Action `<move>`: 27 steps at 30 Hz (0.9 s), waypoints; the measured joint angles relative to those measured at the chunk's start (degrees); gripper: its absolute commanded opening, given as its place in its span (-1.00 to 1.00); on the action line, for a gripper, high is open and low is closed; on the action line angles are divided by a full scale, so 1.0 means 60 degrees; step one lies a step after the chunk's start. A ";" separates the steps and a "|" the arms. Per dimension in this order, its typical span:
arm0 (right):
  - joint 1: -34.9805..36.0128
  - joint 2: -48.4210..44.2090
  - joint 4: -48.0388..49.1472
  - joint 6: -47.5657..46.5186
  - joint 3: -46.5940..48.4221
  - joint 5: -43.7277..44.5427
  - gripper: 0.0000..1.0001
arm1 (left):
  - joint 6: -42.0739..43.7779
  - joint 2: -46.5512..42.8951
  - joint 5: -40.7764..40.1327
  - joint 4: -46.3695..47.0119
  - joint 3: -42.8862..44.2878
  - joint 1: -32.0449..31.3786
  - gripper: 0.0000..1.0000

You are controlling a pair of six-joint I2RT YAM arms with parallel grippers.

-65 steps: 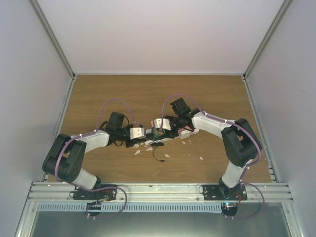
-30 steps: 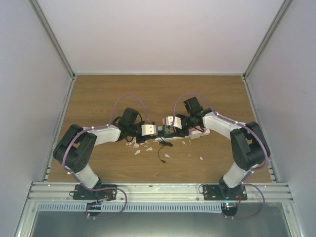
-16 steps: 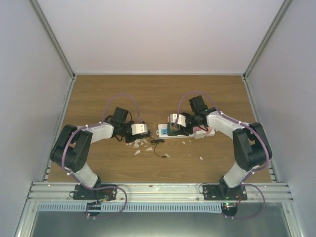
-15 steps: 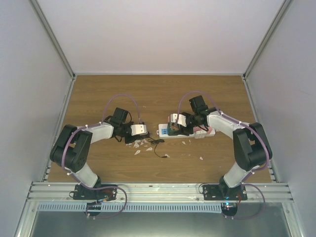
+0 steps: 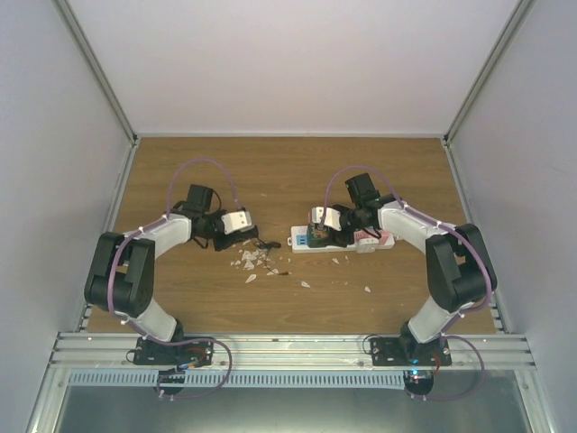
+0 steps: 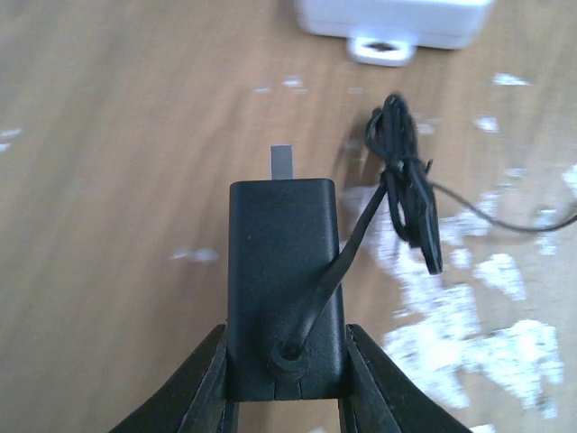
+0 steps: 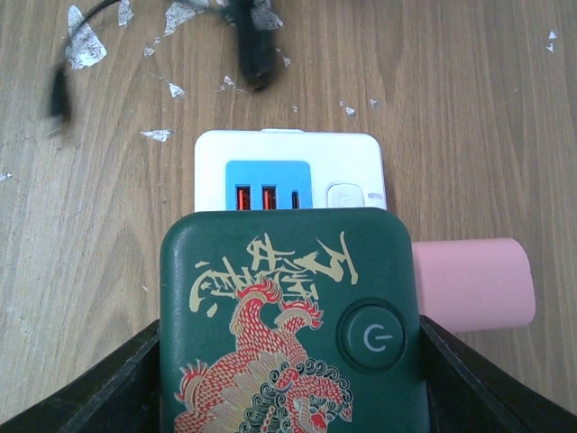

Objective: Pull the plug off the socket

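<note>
Nearest, white flecks [image 5: 257, 263] and a thin black cord [image 6: 406, 194] lie on the desk [image 5: 180, 298]. Just beyond them the left jaws are closed tight on the plug [image 6: 284, 280]. It is a black block pinched at its cord end between both fingers [image 6: 203, 383], with one metal pin showing at its free end.

That pin points roughly toward the socket [image 5: 302, 241], a white strip whose long axis runs left to right across the middle of the desk. The plug is clear of it. Bare desk shows between the pin and the strip's left end, so the plug lies to the left of the strip, apart from it and nearly in line with its length.

A little farther back the right jaws stand fairly wide, one finger [image 7: 126, 383] on each side of a green block [image 7: 288, 316] with a dragon print. They look closed on this block, which sits on top of the strip. The blue face [image 7: 269, 185] at the strip's left end is uncovered.

The left arm is the one carrying the plug. Any further move away from the strip would run leftward and toward the back, at a slant to the strip's own axis.
</note>
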 measured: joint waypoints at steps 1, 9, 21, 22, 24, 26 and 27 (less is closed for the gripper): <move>0.0004 0.0000 -0.0018 0.0000 0.0011 0.0011 -0.48 | -0.0040 0.0000 0.0000 -0.0015 0.0146 0.0197 -0.90; 0.0033 0.0033 -0.0175 0.0015 0.0142 0.0131 0.08 | -0.0678 0.0772 -0.0601 0.0390 0.1749 0.1734 -0.90; 0.0036 0.0149 -0.0674 0.0226 0.0423 0.0423 0.51 | -0.1038 0.3078 -0.3242 0.1716 0.3577 0.2987 -0.89; 0.0011 0.0160 -0.0794 0.0262 0.0423 0.0521 0.52 | -0.1027 0.3198 -0.3442 0.1861 0.3650 0.3024 -0.89; -0.0018 0.0175 -0.0976 0.0317 0.0423 0.0696 0.53 | -0.0867 0.3453 -0.3993 0.2255 0.3774 0.3082 -0.89; -0.0018 0.0175 -0.1086 0.0342 0.0430 0.0725 0.54 | -0.0681 0.3592 -0.4448 0.2590 0.3774 0.3104 -0.89; -0.0018 0.0175 -0.1122 0.0364 0.0433 0.0729 0.55 | -0.0572 0.3672 -0.4739 0.2801 0.3774 0.3107 -0.88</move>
